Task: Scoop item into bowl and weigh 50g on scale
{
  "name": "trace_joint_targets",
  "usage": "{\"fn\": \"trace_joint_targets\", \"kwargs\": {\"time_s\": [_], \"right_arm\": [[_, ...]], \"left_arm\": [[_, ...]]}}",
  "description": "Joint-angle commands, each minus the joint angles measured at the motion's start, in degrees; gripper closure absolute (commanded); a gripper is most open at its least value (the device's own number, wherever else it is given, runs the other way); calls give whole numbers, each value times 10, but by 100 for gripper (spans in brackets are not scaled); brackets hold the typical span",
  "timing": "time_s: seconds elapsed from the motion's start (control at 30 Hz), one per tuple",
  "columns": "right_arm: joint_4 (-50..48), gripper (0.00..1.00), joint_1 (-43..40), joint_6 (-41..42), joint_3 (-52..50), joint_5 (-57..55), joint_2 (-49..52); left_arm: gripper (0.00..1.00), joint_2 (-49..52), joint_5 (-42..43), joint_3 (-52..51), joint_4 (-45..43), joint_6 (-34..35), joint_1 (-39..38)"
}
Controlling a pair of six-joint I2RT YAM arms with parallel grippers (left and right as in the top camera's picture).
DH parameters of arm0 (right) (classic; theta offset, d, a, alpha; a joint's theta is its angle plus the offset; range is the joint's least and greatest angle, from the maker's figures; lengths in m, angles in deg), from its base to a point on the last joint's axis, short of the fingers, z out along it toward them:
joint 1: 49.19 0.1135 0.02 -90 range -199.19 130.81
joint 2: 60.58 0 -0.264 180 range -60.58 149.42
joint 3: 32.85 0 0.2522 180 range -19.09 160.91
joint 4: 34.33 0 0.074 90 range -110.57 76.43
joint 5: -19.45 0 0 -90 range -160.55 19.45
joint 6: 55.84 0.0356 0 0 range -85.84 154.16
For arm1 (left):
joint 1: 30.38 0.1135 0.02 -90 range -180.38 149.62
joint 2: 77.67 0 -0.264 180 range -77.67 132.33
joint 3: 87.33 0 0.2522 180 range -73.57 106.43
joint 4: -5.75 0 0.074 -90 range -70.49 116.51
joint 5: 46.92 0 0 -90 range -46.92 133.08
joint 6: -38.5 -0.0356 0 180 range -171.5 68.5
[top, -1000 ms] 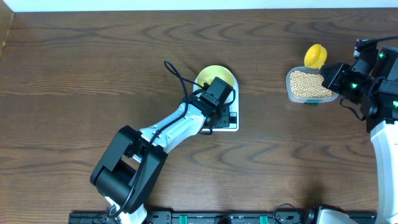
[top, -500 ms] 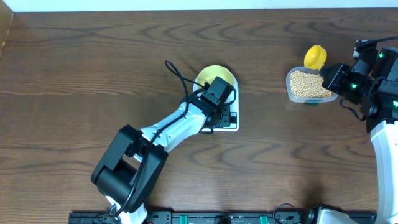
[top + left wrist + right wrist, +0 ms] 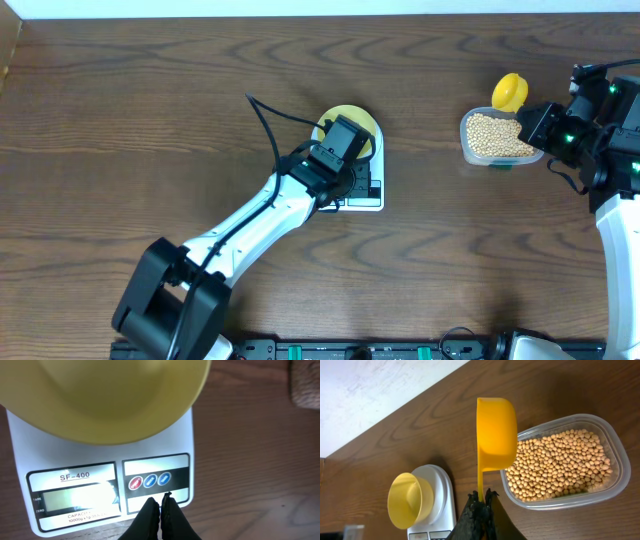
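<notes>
Left pincer (image 3: 160, 500), right pincer (image 3: 481, 495) closed.

Yellow bowl (image 3: 364, 119) atop white scale (image 3: 372, 197)

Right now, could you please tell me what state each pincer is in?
Left pincer: closed, holding nothing, tips by the scale buttons.
Right pincer: closed on the yellow scoop handle.
</notes>
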Motion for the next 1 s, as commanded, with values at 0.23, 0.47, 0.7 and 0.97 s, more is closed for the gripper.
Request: {"fn": "trace_joint_targets", "kwargs": {"time_s": [0.23, 0.47, 0.7, 0.97], "right_arm": [[4, 99, 3, -9, 9, -5, 2], [4, 99, 3, -9, 9, -5, 2], [6, 99, 3, -9, 9, -5, 2], [8, 99, 3, -9, 9, -5, 2]], "left_arm": [[93, 67, -5, -4, 4, -8, 1], [93, 73, -29, -4, 4, -7, 1], [92, 82, -29, -4, 4, -7, 1], [93, 88, -20, -4, 0, -7, 1]]}}
